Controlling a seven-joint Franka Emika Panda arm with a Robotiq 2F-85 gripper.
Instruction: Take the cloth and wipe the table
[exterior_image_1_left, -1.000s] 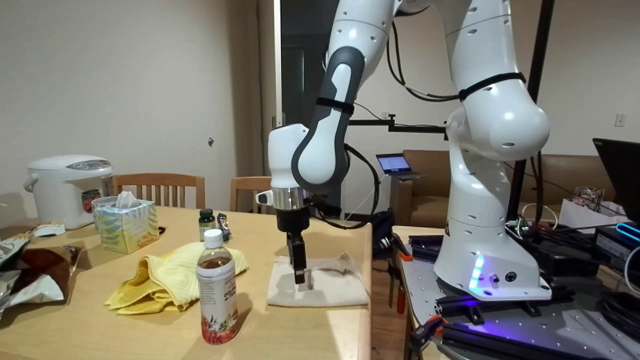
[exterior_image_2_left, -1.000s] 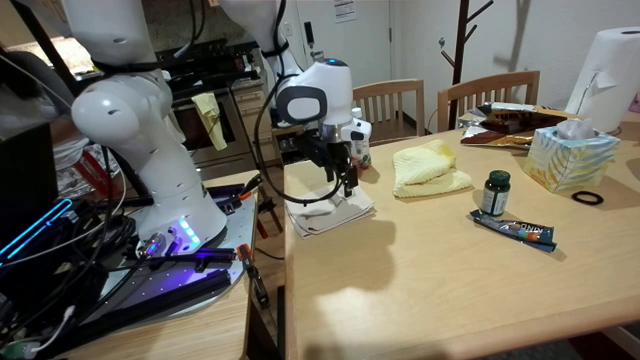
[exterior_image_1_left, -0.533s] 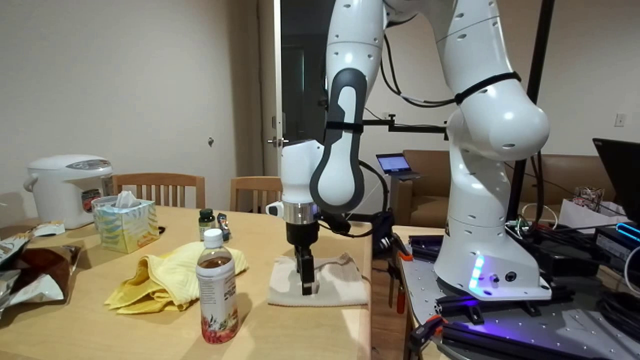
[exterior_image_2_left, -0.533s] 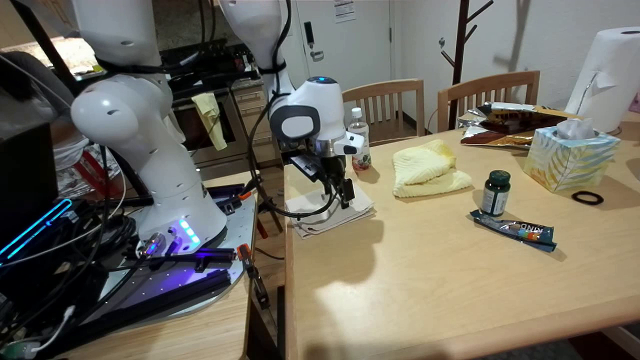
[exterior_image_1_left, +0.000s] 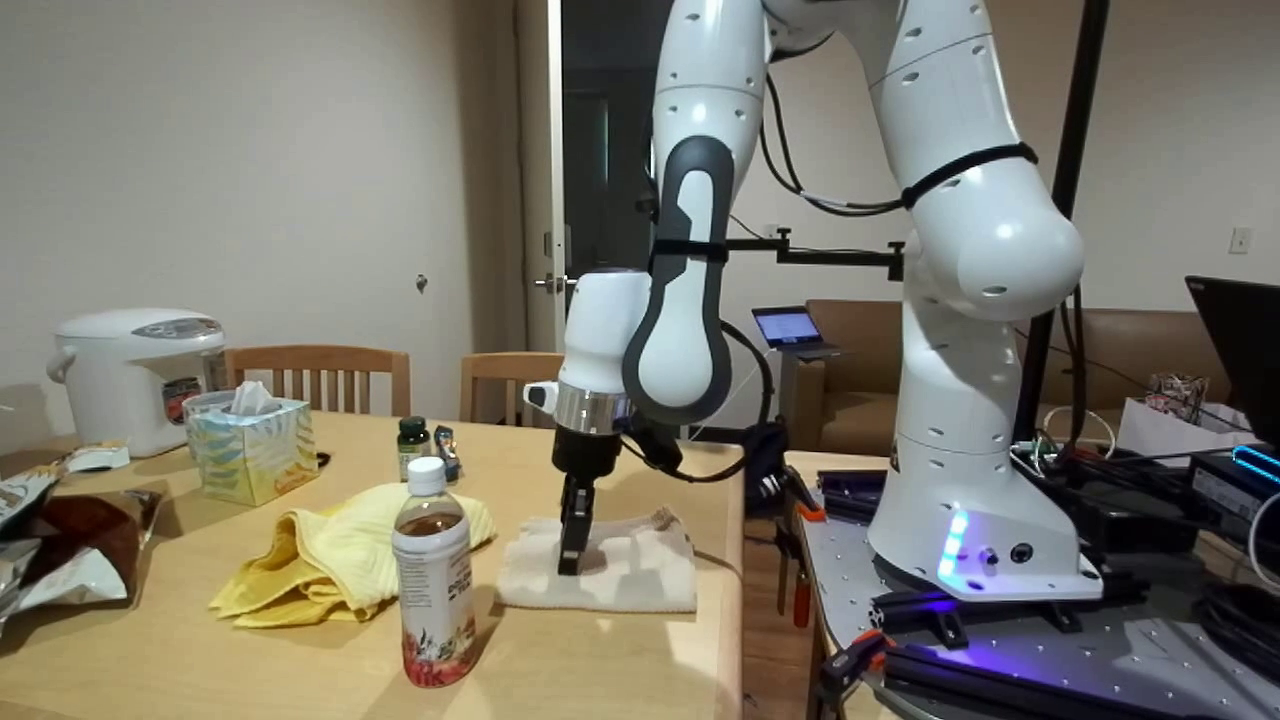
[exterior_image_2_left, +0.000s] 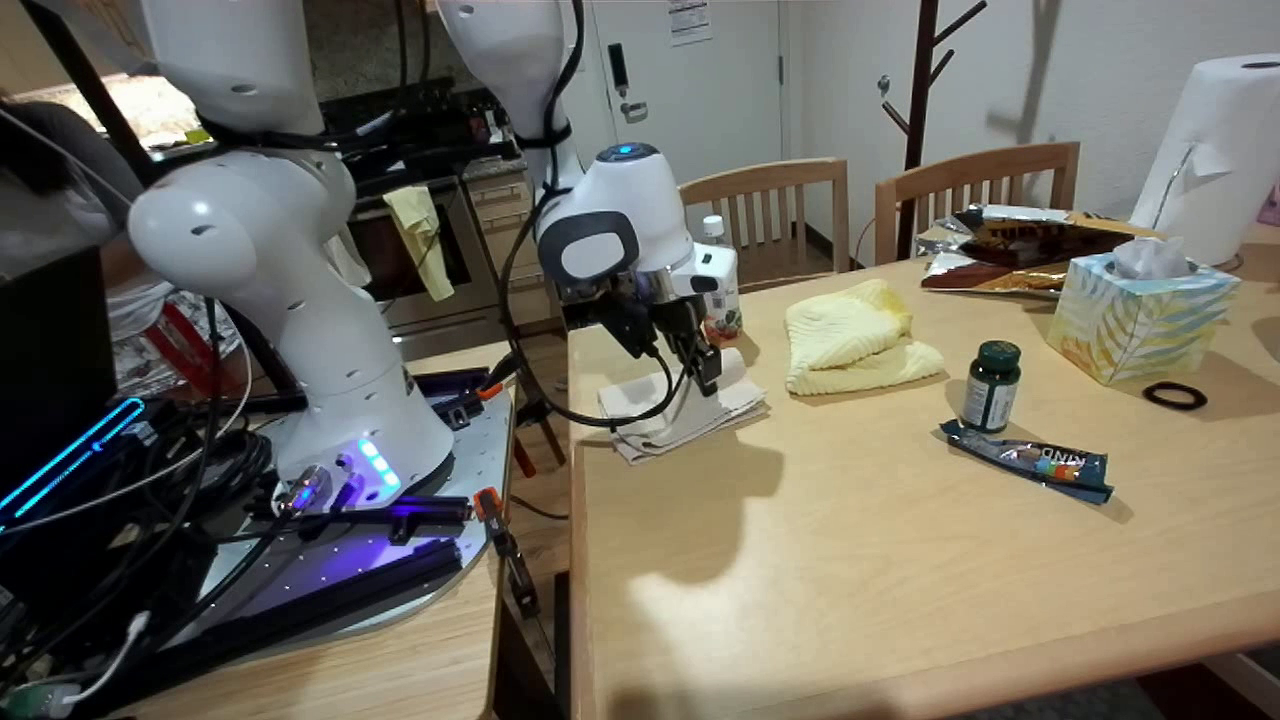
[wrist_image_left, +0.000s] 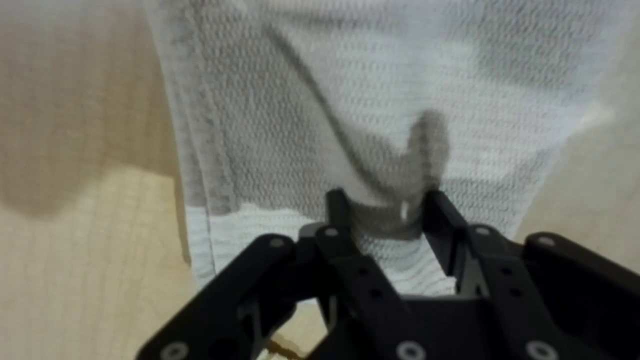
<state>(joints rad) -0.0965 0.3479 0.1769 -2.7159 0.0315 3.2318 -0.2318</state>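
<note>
Folded off-white cloth (exterior_image_1_left: 635, 577) lies on the table (exterior_image_1_left: 600, 675), near the edge facing the robot base (exterior_image_1_left: 975, 510); your fingers (wrist_image_left: 339, 210), tips down, appear to pinch a bunch of it. Likely the start of the wipe. Hold the pinch, press lightly so the rest drags flat, and sweep evenly, short of the drink bottle (exterior_image_1_left: 433, 590) and yellow towel (exterior_image_1_left: 345, 560).

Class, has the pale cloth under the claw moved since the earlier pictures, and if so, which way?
Yes. In both exterior views, the pale cloth has shifted away from the table edge nearest the robot base, leaving a wider gap.
</note>
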